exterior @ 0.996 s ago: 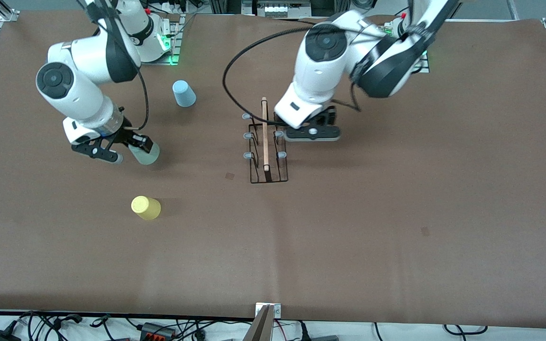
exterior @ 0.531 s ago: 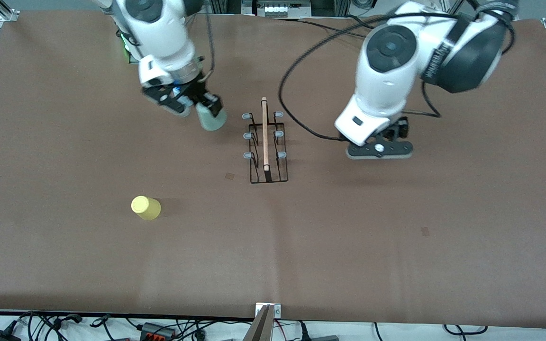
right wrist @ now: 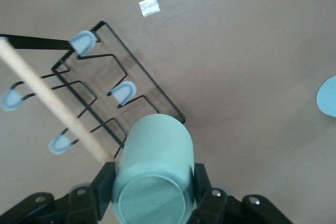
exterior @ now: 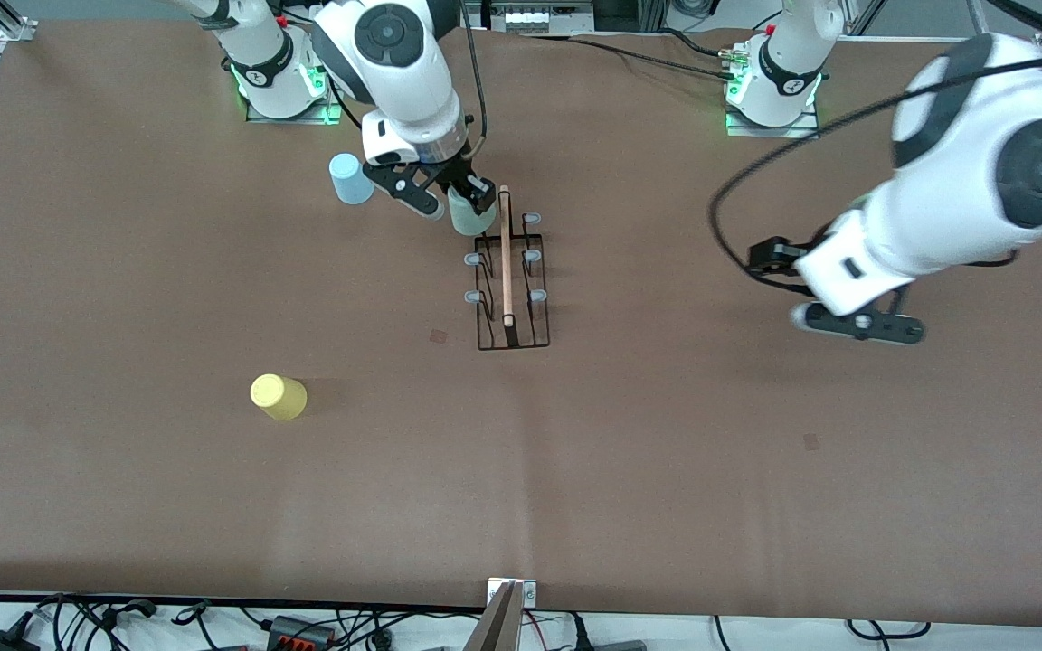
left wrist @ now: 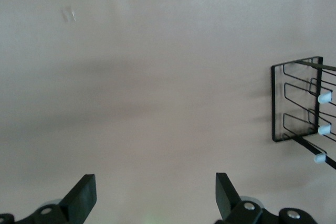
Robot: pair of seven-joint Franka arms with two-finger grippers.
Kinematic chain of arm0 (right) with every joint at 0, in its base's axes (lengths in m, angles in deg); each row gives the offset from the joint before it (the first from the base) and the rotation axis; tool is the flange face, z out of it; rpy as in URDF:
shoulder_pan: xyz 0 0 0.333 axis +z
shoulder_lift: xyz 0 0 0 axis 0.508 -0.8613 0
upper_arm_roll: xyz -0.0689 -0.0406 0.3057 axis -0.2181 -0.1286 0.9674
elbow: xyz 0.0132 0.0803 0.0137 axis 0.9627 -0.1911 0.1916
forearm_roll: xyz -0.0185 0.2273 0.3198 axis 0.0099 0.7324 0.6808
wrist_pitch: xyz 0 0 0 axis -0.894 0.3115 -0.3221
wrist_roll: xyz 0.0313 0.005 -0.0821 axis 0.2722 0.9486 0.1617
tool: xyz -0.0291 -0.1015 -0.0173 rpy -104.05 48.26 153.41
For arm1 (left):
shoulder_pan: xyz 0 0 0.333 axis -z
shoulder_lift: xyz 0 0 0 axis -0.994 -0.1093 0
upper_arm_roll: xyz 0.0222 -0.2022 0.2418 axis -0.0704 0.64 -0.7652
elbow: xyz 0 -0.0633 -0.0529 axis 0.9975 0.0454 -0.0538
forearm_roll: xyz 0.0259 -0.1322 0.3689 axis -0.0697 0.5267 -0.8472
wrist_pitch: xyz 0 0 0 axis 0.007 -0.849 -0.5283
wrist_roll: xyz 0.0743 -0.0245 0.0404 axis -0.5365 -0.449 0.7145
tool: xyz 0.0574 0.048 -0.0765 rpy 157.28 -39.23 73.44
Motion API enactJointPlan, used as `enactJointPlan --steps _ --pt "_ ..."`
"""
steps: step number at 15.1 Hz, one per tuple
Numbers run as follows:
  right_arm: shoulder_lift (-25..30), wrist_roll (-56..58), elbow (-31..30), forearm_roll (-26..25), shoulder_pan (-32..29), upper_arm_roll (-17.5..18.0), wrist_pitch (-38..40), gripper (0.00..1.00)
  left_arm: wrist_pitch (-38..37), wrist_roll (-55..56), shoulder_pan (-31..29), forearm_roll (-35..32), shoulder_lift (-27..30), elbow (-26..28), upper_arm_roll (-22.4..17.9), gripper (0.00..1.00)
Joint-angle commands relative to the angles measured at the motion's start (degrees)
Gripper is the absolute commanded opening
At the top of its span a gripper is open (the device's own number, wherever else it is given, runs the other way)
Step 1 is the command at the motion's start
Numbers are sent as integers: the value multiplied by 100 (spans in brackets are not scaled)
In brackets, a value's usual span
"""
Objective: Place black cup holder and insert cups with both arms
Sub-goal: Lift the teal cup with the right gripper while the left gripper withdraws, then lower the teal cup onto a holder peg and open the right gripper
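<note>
Right pincer's (right wrist: 152, 192) mint cup (right wrist: 153, 174) base, wrist-view only.

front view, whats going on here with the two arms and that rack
The right gripper is shut on the mint green cup, holding it over the peg at the end of the black cup holder that is farthest from the front camera. The left gripper is open and empty, over bare table toward the left arm's end, apart from the holder. No cup sits on a peg yet. The light blue cup and the yellow cup stand on the table.
</note>
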Motion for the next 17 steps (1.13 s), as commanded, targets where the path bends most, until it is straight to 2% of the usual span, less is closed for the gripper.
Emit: enactJointPlan --steps 1,3,4,5,6,7,8,9,10,12,13,15,17 --pt "-38 -32 -222 -180 27 -15 -209 33 -27 -464 22 464 664 794 -718 100" --pt "-46 -32 -408 -189 18 -15 -456 34 471 -693 83 368 1252 1671 -1192 100" --pt "-55 -32 -409 -189 18 -15 -500 38 831 -833 180 359 1568 2146 -1421 100" --pt "-73 -23 -391 -189 18 -15 -501 54 1156 -974 302 350 1789 2499 -1702 100" --pt "-73 -6 -382 -181 9 -15 -501 92 1369 -1158 512 141 1930 2633 -1922 100" --pt "-73 29 -347 -172 -17 -15 -501 100 1423 -1377 619 -426 1966 2617 -1951 100" --pt "-38 64 -295 -172 -52 -32 -492 100 1423 -1554 681 -1024 1984 2599 -1916 100" --pt "-20 213 -173 -154 -113 -67 -440 100 1415 -1581 621 -1186 1941 2556 -1890 100" --pt "15 423 -6 -102 -305 -76 -309 100 1397 -1538 489 -875 1897 2451 -1881 100" --pt "155 1246 293 -101 -657 -103 322 100 1353 -1573 41 536 1616 2231 -1924 100" --pt "243 1991 338 -101 -868 -251 500 100 1344 -1556 49 631 1659 2187 -1933 100" --pt "279 3608 321 -110 -1264 -672 580 100 1362 -1573 354 -146 1852 2177 -1872 100" --pt "87 5076 338 -163 -1493 -1225 458 100 1318 -1599 418 -449 1923 2204 -1872 100"
